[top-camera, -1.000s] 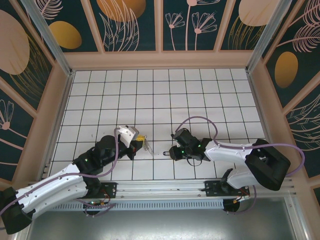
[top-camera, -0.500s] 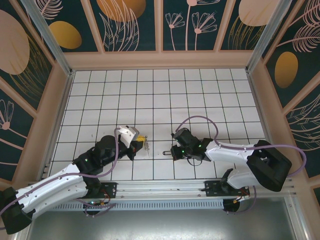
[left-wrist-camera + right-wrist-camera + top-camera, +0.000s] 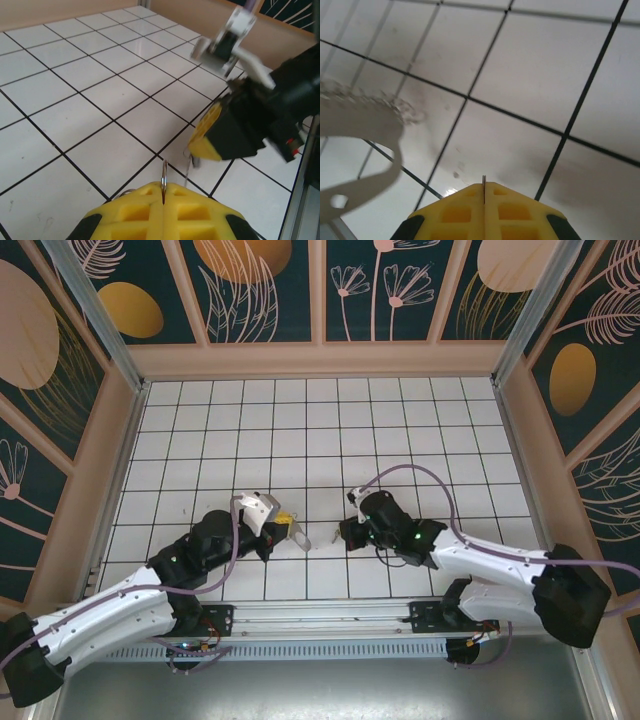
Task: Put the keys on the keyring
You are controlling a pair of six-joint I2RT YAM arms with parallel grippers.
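My left gripper (image 3: 164,188) is shut on the keyring (image 3: 164,174), which shows edge-on as a thin metal ring between the yellow fingers. In the top view the keyring (image 3: 299,534) juts out silvery from the left gripper (image 3: 285,528). My right gripper (image 3: 345,533) hovers about one tile to its right, facing it. It is shut on the tiny key (image 3: 483,181), a thin metal sliver pinched at the fingertips. From the left wrist, the right gripper (image 3: 194,148) has thin metal dangling under it. A blurred grey-beige loop with a jagged edge (image 3: 375,125) crosses the right wrist view's left side.
White tiled floor (image 3: 320,440) with dark grid lines lies beneath both arms. Beige walls (image 3: 320,360) with patterned panels enclose it at the back and sides. The metal rail (image 3: 330,620) that carries the arm bases runs along the near edge.
The right gripper closed on the key at the floor, lifted it and shifted slightly up as its arm stretched out. The left gripper stayed shut; its keyring swung a little.
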